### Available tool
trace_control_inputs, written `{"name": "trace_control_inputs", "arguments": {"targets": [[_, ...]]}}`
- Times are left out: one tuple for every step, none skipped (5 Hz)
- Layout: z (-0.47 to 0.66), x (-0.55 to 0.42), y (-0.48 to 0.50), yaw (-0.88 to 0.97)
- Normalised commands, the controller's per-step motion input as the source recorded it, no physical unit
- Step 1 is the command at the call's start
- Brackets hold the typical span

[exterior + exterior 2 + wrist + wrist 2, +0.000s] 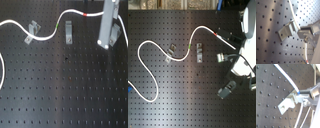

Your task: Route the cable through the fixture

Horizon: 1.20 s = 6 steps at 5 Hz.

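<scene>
In the first exterior view, the white cable [45, 36] curves across the black perforated desk [60, 90], passing the left metal clip [32, 31], its green band [59, 23] near the middle clip [68, 31], then its red band [89, 15]. The gripper [107, 44] stands rightmost beside a third clip [116, 34]; whether its fingers are apart, I cannot tell.

The arm hangs upright over the perforated board [60, 95], its gripper [107, 44] lowered close above it; finger state unclear.

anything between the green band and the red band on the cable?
In the second exterior view, only plain white cable arches between the green band and red band; a metal fixture stands under the arch.
</scene>
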Motion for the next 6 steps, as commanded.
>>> {"name": "trace_control_inputs", "arguments": {"targets": [[0.11, 0.032, -0.020, -0.55], [0.19, -0.111, 0.049, -0.32], [0.27, -0.185, 0.083, -0.20], [0.21, -0.205, 0.097, -0.09], [0.17, -0.217, 0.087, -0.01], [0.25, -0.131, 0.042, 0.00]]}}
